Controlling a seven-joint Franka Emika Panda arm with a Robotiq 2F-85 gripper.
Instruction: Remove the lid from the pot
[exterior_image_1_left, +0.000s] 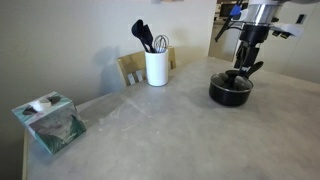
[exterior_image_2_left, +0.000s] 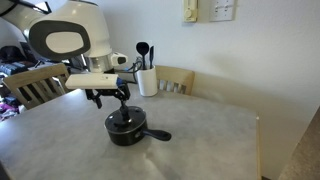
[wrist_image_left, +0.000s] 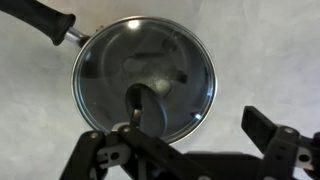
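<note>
At the desk's far side, toward 3 o'clock in an exterior view, the pot stands with the lid on it. The pincer hangs right above, low about the knob; whether it touches I cannot tell from here. A white crock of utensils stands well apart at 9 o'clock of the pot, and a tissue box lies off toward 8 o'clock. Neither looks likely to interfere.

Across the desk, in an exterior view, the pincer meets the lid from 12 o'clock, while the pot's handle points out toward 4 o'clock, free of the arm. The pot is small and rests loose on a smooth top, so a sideways nudge would probably slide or turn it.

From the wrist view the pincer is spread and holds nothing. The knob lies between its fingers, but much nearer the one at 8 o'clock than the one at 4 o'clock. Closing from here, the nearer finger would likely meet the knob first and shove lid and pot together. An off-centre pinch could also raise the lid tilted, so that its rim catches and drags the pot. The small knob might slip free, dropping a lid that looks like glass.
</note>
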